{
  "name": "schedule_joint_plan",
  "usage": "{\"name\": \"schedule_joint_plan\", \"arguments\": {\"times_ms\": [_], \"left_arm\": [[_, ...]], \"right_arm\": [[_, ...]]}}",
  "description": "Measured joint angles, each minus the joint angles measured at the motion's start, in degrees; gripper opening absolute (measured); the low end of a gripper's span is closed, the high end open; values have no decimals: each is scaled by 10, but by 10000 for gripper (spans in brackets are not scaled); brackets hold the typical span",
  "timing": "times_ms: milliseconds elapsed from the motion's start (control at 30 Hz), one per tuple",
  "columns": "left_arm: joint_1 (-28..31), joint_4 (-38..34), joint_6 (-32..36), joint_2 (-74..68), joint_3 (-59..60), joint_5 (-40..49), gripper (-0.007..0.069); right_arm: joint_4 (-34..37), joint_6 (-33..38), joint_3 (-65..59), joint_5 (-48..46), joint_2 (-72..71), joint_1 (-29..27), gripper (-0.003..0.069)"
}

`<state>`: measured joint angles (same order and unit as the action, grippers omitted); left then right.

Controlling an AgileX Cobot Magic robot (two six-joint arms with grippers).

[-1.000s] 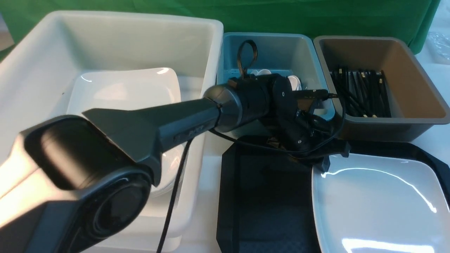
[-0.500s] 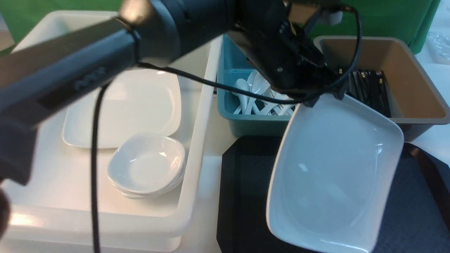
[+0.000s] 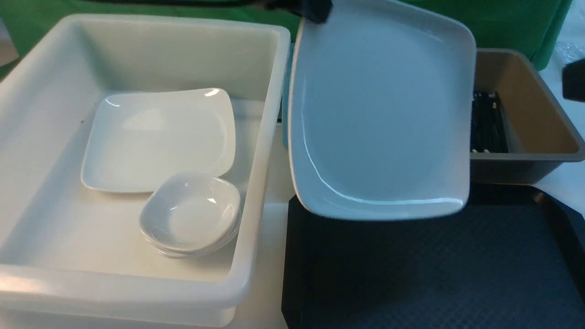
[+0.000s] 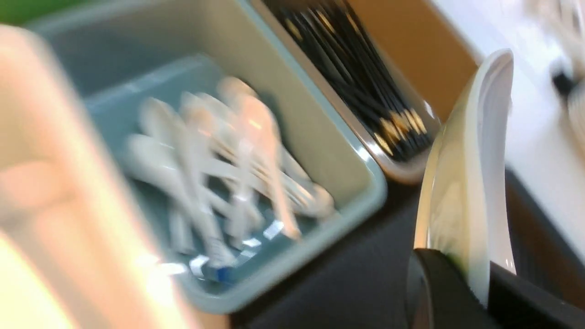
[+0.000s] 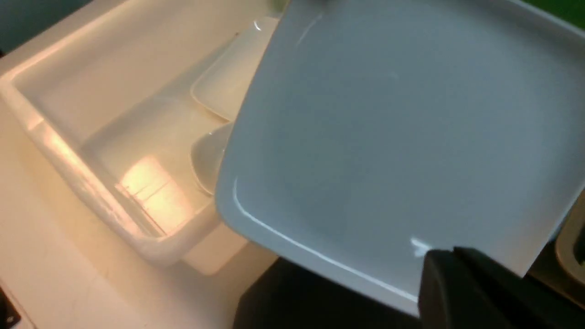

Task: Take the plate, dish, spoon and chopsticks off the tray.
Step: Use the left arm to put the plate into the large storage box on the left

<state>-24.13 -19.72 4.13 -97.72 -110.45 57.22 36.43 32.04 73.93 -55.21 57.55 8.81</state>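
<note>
The large white plate (image 3: 379, 114) hangs almost upright above the far edge of the black tray (image 3: 411, 274). My left gripper (image 3: 315, 9) is shut on its top rim. In the left wrist view the plate (image 4: 470, 183) is edge-on, pinched by that gripper (image 4: 482, 292). My right gripper (image 5: 450, 256) is shut and holds nothing, just in front of the plate (image 5: 402, 137). The tray's surface is bare. Several white spoons (image 4: 237, 169) lie in the blue tub (image 4: 320, 151), and several black chopsticks (image 3: 488, 123) in the brown tub (image 3: 539, 105). Small white dishes (image 3: 191, 214) sit stacked in the white tub (image 3: 137, 20).
The white tub stands left of the tray and also holds another large plate (image 3: 160, 137). The blue and brown tubs stand behind the tray, with a green cloth beyond them. A dark blurred shape (image 3: 575, 80) shows at the right edge.
My left gripper closed on the plate's far rim as it lay on the tray, then lifted it upward and leftward. The plate now hangs upright and the left arm has risen out of view.
</note>
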Motion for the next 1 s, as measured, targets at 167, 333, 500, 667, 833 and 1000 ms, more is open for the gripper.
{"name": "schedule_joint_plan", "arguments": {"times_ms": [167,333,500,667,833,1000], "left_arm": [[143,-61,16,37,0,27,28],[267,-116,39,63,39,19,28],[373,-207,74,94,135,-38,28],[460,-371,160,120,321,-167,28],[464,-541,279,123,459,-281,28],[411,-705,392,122,556,-416,29]], "right_arm": [[-10,-15,70,0,86,106,24],[-80,-62,124,29,157,209,24],[-130,-92,166,71,210,282,24],[-144,-101,206,109,266,318,24],[-151,-104,237,114,309,319,24],[-154,-105,252,118,331,319,24]]}}
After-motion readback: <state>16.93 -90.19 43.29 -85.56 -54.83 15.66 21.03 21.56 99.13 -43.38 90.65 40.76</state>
